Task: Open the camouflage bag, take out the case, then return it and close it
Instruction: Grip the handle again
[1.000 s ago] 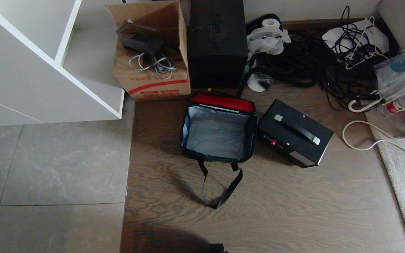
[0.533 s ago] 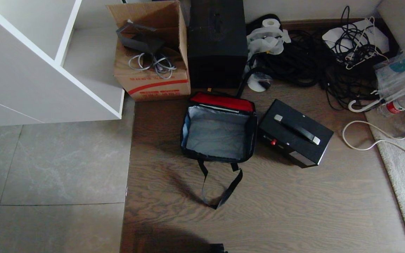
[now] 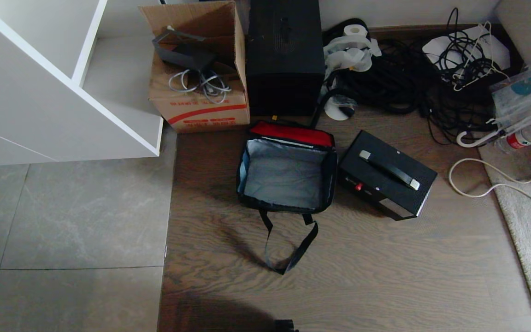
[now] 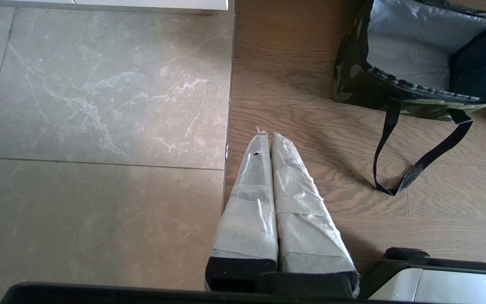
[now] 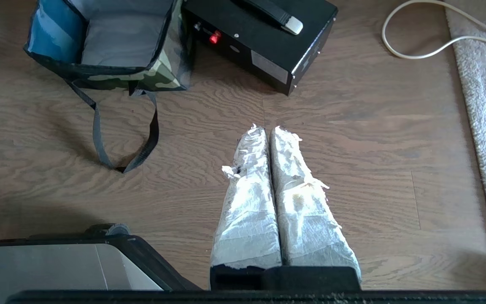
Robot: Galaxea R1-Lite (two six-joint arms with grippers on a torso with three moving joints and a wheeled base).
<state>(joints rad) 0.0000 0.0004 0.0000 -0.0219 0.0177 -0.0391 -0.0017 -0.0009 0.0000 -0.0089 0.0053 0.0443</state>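
A: Progress?
B: Soft green-camouflage fabric bag [image 3: 286, 173] lies unzipped and empty on the wood floor; flat black rectangular case [image 3: 387, 174] is out, touching its right side.
A: Grippers?
B: Left gripper [image 4: 267, 136] and right gripper [image 5: 264, 128] both clenched on nothing, hanging above the floor, well apart from both.
A: Left?
B: Return case, zip shut.

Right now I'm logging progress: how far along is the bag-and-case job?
Done: the bag stands open on the floor, grey lining showing, nothing inside, and the case sits out beside it. In hand: nothing; the left gripper and right gripper hang shut over bare floor, short of both. Left: putting the case back in and closing the bag.
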